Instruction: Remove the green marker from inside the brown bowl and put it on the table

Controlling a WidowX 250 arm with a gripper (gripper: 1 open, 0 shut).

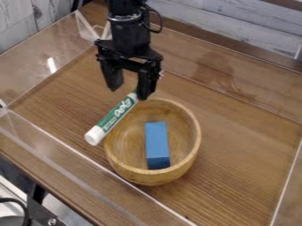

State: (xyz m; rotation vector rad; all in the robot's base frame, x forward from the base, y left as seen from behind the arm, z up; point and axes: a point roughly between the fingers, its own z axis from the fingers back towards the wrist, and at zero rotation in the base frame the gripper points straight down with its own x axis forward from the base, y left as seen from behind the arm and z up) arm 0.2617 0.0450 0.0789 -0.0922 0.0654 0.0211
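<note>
Single view from above and a bit to the side. Black tool (129,84) hanging over the wooden surface (236,79), just behind the bowl (185,159) and above the upper end of the marker (111,116). Two dark fingers (109,78) spread well apart, pointing down, nothing between them, so wide open and empty. Not touching the marker as far as can be told, though the exact gap is hard to judge from this angle. Marker white with a green label and white lettering, lying at a slant: one end resting up on the bowl's left rim, the other end down on the surface to the left of the bowl, near the clear front wall (53,150). So half out, propped on the rim rather than flat on the surface. Green cap hard to pick out at this size. Bowl round, light brown, thick rim, sitting toward the front middle. Blue block (156,145) lying flat inside it, long side running roughly front to back, apart from the marker. Some glare on the clear walls at the back left.
</note>
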